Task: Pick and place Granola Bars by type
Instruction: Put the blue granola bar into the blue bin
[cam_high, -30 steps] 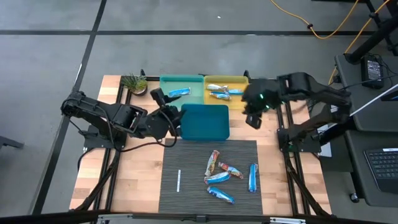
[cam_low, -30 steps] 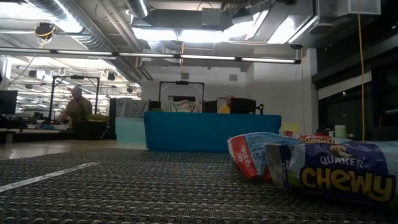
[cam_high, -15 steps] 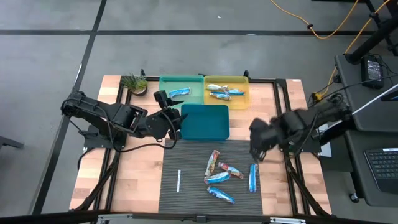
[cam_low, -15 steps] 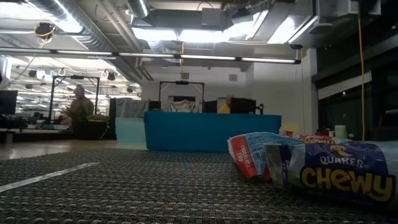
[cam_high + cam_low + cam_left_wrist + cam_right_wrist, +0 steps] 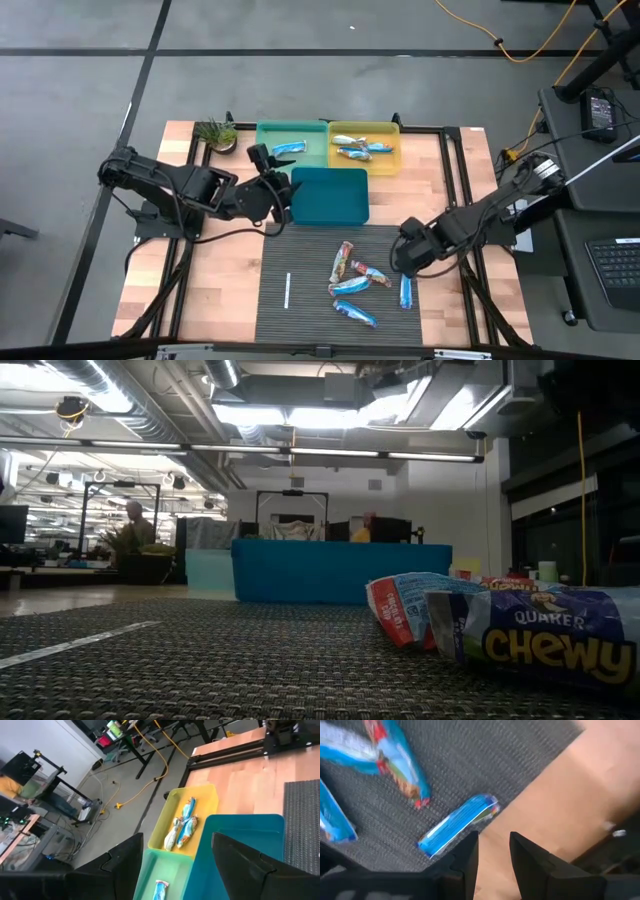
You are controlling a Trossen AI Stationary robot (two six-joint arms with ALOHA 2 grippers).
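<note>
One blue bar (image 5: 458,824) lies just beyond the right claw (image 5: 492,851), fingers slightly apart.

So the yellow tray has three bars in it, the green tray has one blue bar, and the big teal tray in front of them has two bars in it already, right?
Not quite. The teal tray holds no bars: the high view shows its floor bare, and the left wrist view shows no bar in the part it sees. The rest stands: the yellow tray holds three bars and the green tray one blue bar.
</note>
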